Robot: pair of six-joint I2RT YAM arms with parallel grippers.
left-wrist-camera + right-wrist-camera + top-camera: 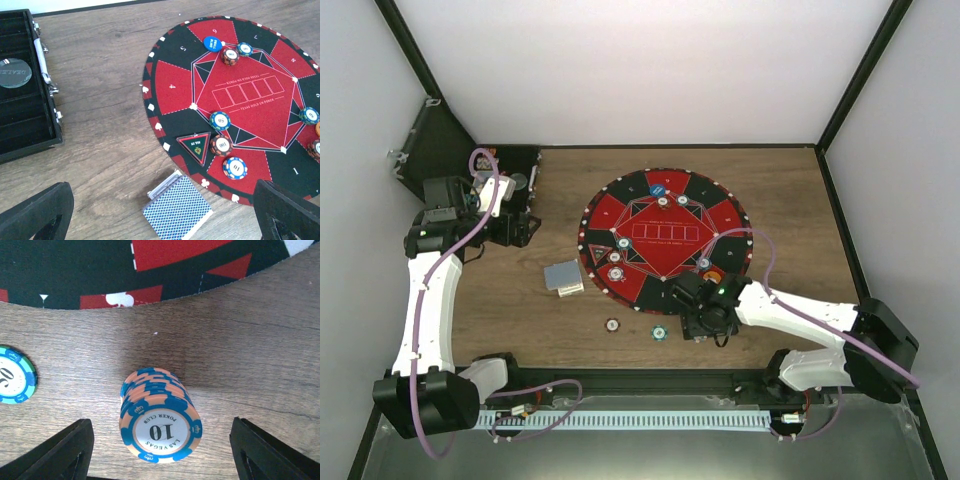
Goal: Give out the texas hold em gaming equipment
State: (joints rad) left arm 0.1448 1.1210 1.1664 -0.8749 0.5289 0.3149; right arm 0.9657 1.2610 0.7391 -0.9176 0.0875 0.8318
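A stack of several blue-and-orange "10" poker chips stands on the wood just off the mat's near edge. My right gripper is open, with a finger on each side of the stack and clear of it. In the top view the right gripper hides the stack. A blue-backed card deck lies off the mat's left edge, also in the top view. My left gripper is open and empty above it. Chips and a blue button lie on the mat.
The round red-and-black mat fills the table's middle, with an "ALL IN" triangle on it. Two loose chips lie near the front. An open black case holding a dealer button stands at the back left.
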